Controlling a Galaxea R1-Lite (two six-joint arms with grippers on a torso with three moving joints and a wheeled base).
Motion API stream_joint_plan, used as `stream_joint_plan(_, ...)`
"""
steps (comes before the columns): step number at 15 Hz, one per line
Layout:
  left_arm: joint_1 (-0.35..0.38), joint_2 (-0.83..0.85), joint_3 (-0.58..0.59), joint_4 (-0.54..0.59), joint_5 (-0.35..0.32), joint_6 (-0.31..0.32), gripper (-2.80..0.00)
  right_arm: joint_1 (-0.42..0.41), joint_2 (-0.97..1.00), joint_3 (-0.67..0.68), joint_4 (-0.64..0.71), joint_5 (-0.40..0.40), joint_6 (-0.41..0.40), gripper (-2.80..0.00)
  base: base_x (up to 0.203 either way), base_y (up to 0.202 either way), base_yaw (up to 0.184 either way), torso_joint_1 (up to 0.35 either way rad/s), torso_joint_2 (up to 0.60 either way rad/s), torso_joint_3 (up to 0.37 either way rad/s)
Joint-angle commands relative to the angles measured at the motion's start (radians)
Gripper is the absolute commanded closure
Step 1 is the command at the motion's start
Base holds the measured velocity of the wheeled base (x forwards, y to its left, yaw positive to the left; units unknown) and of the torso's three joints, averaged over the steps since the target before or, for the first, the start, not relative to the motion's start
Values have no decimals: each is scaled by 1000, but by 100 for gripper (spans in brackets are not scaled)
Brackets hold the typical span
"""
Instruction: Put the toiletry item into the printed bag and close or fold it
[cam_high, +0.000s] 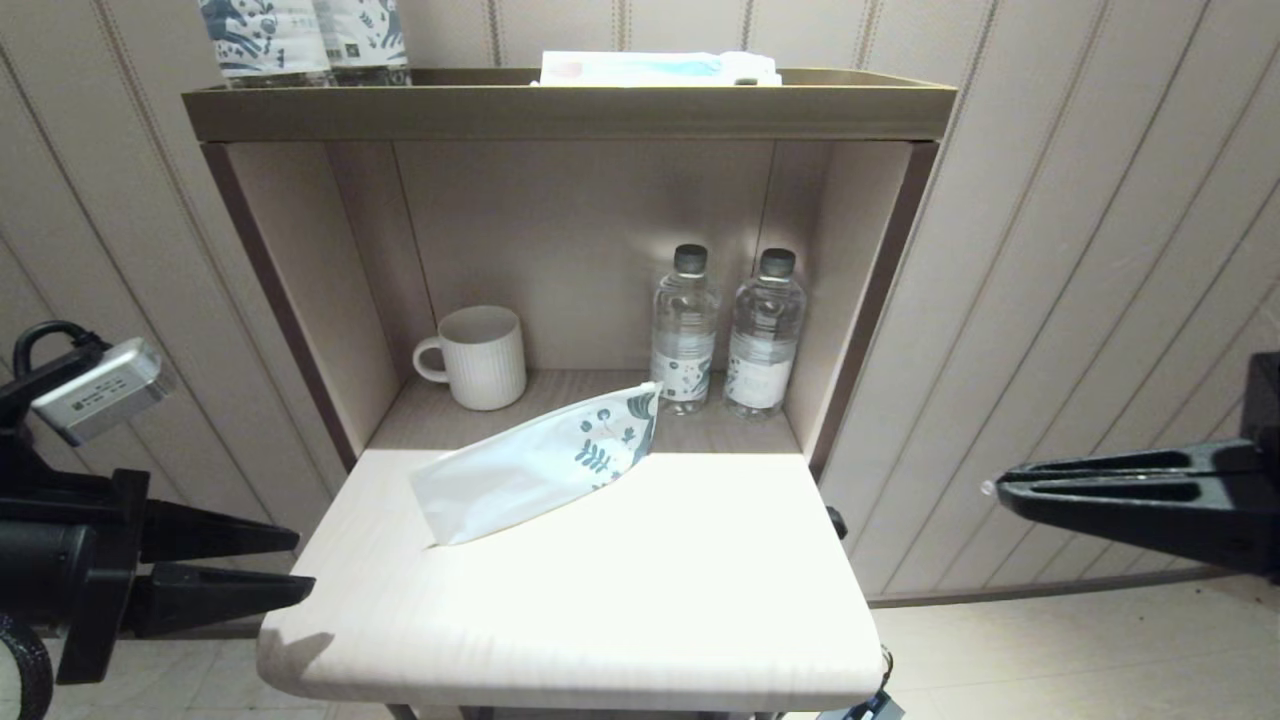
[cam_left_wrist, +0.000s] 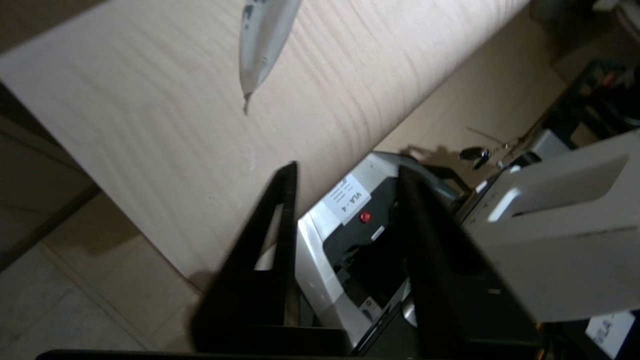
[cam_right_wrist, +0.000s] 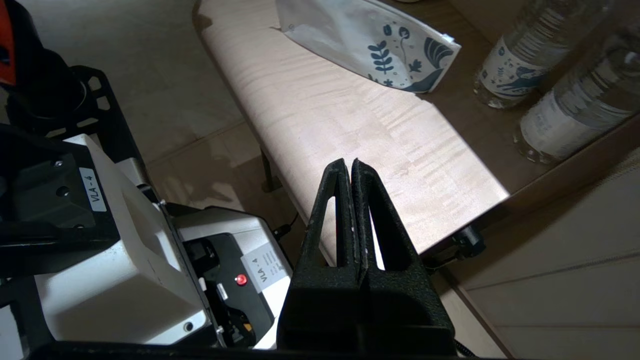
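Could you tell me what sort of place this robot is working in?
Probably a hotel room's refreshment nook: a beige wooden shelf unit holding a ribbed white ceramic mug, two clear plastic water bottles, and a white leaf-printed plastic amenity pouch.

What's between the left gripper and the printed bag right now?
Nothing visible. The left gripper is off the table's front-left corner, and only bare table top lies between it and the printed bag. The mug and water bottles stand behind the bag.
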Motion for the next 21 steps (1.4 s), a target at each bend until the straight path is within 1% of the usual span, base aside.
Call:
stream_joint_plan(1,30,-84,5,-27,5,-119,0,-3,-66,23,3,-12,7,0,0,0,0,0,0,0)
stream_joint_plan(2,41,-131,12,-51,22,-171,0,-7,-103,32,7,-43,9,0,0,0,0,0,0,0)
stream_joint_plan(3,49,-183,28,-67,50,-209,0,-8,-137,36,20,-81,9,0,0,0,0,0,0,0)
stream_joint_plan(4,54,-242,58,-77,94,-235,0,-9,-171,33,56,-128,9,0,0,0,0,0,0,0)
stream_joint_plan(6,59,-388,137,-86,210,-267,0,-11,-244,24,142,-245,10,0,0,0,0,0,0,0)
stream_joint_plan(7,60,-472,168,-85,257,-288,0,-15,-290,27,174,-303,10,0,0,0,0,0,0,0)
stream_joint_plan(8,61,-576,193,-78,304,-326,0,-36,-349,37,208,-357,13,0,0,0,0,0,0,0)
stream_joint_plan(9,62,-673,206,-54,348,-357,0,-77,-413,54,236,-393,17,0,0,0,0,0,0,0)
stream_joint_plan(10,65,-755,213,-10,399,-383,0,-145,-476,72,263,-418,19,0,0,0,0,0,0,0)
stream_joint_plan(12,88,-904,232,67,501,-435,0,-331,-631,126,325,-441,23,0,0,0,0,0,0,0)
stream_joint_plan(13,101,-952,247,93,535,-454,0,-392,-712,173,348,-445,25,0,0,0,0,0,0,0)
stream_joint_plan(14,110,-970,280,111,585,-469,0,-436,-773,248,370,-459,41,0,0,0,0,0,0,0)
stream_joint_plan(15,114,-970,329,111,620,-476,0,-461,-801,325,381,-472,80,0,0,0,0,0,0,0)
stream_joint_plan(16,115,-970,384,73,639,-475,0,-467,-801,399,376,-469,107,0,0,0,0,0,0,0)
stream_joint_plan(17,116,-970,455,6,651,-469,0,-460,-799,483,340,-463,120,0,0,0,0,0,0,0)
stream_joint_plan(18,116,-970,541,-82,660,-449,0,-455,-798,577,261,-461,127,0,0,0,0,0,0,0)
stream_joint_plan(19,116,-970,630,-190,672,-426,0,-452,-798,677,150,-467,129,0,0,0,0,0,0,0)
stream_joint_plan(20,116,-969,714,-300,694,-409,0,-450,-799,774,38,-499,126,0,0,0,0,0,0,0)
stream_joint_plan(21,116,-969,786,-390,725,-396,0,-450,-801,863,-43,-568,118,0,0,0,0,0,0,0)
